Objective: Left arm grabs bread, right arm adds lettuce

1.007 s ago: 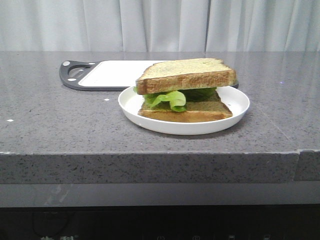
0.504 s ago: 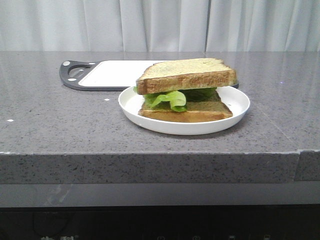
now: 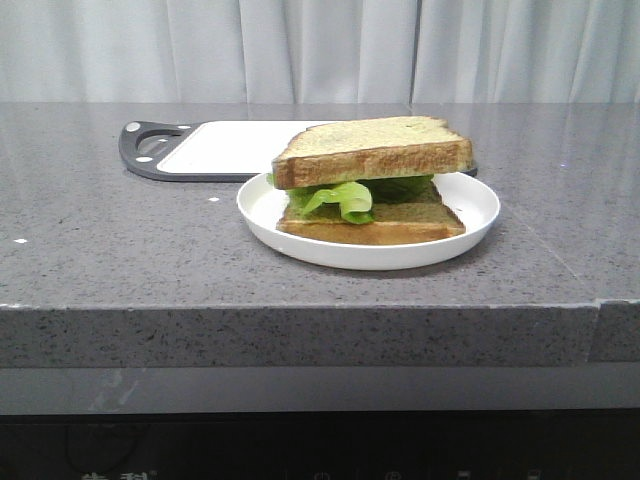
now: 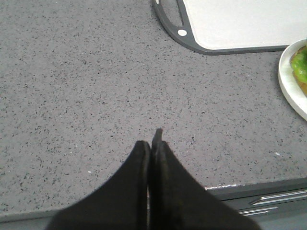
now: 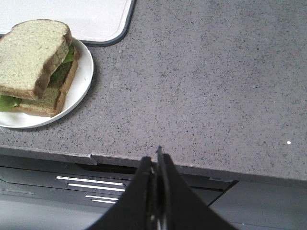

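A thick slice of bread (image 3: 372, 150) with a brown crust lies on top of a ruffled green lettuce leaf (image 3: 335, 197) and a thinner bottom slice, all on a white plate (image 3: 470, 215). The stack also shows in the right wrist view: bread (image 5: 29, 52), lettuce (image 5: 8, 101). A bit of lettuce (image 4: 300, 64) shows at the edge of the left wrist view. My left gripper (image 4: 152, 143) is shut and empty over bare counter, apart from the plate. My right gripper (image 5: 155, 160) is shut and empty at the counter's front edge. Neither arm shows in the front view.
A white cutting board with a dark grey rim and handle (image 3: 160, 150) lies behind the plate, also seen in the left wrist view (image 4: 230, 21). The grey speckled counter (image 3: 120, 250) ends in a front edge (image 5: 201, 170) with drawers below.
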`<state>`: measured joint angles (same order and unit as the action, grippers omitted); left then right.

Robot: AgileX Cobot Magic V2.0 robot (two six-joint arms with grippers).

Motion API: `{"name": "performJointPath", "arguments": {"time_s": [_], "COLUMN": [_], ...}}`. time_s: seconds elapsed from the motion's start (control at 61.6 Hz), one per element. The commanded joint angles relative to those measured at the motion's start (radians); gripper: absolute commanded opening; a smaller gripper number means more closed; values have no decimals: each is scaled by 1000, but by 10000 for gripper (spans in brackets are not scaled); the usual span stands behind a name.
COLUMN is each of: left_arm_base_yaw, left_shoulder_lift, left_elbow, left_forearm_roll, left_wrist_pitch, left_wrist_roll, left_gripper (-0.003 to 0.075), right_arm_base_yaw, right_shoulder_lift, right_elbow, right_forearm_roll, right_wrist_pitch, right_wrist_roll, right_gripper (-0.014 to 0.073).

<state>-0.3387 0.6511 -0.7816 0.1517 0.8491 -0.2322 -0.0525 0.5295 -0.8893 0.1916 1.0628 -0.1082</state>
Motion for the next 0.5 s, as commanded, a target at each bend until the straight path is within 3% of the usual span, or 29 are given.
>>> {"name": "performJointPath", "arguments": {"time_s": [0.0, 0.244, 0.487], "left_arm_base_yaw": [3, 33, 181], "left_shoulder_lift": [-1, -43, -263], "left_elbow": [-26, -5, 285], "left_forearm_roll": [0, -2, -32], "left_wrist_pitch": [-79, -105, -454], "left_wrist_roll": [-11, -1, 3], "left_gripper": [-20, -20, -20], "right_arm_base_yaw": [-5, -5, -5], "right_shoulder_lift": [4, 4, 4], "right_elbow": [-19, -19, -19], "right_forearm_roll": [3, 3, 3], "right_wrist_pitch": [-58, -58, -58], "right_wrist_roll": [0, 0, 0], "right_gripper": [-118, -118, -118]}}
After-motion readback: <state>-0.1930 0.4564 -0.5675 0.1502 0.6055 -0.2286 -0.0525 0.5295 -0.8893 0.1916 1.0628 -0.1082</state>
